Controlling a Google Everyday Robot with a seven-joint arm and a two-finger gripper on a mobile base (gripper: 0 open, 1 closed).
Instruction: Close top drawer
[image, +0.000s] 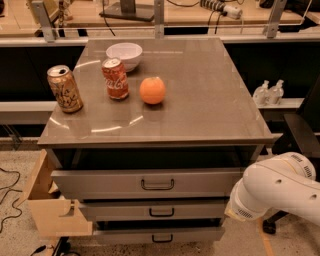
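Note:
The top drawer (100, 182) is the tallest grey front under the table top, with a small dark loop handle (157, 185) at its centre. It stands pulled out a little, with a dark gap between its upper edge and the table top. My white arm (272, 192) shows at the lower right, beside the drawer's right end. The gripper is not in view; only a rounded arm segment shows, and it hides the drawers' right corner.
Two shorter grey drawers (150, 211) sit below. On the grey table top (200, 100) are a white bowl (124, 54), a red cola can (115, 78), a tan can (64, 88) and an orange (152, 90). A cardboard box (47, 202) stands at left; a dark chair (300, 135) stands at right.

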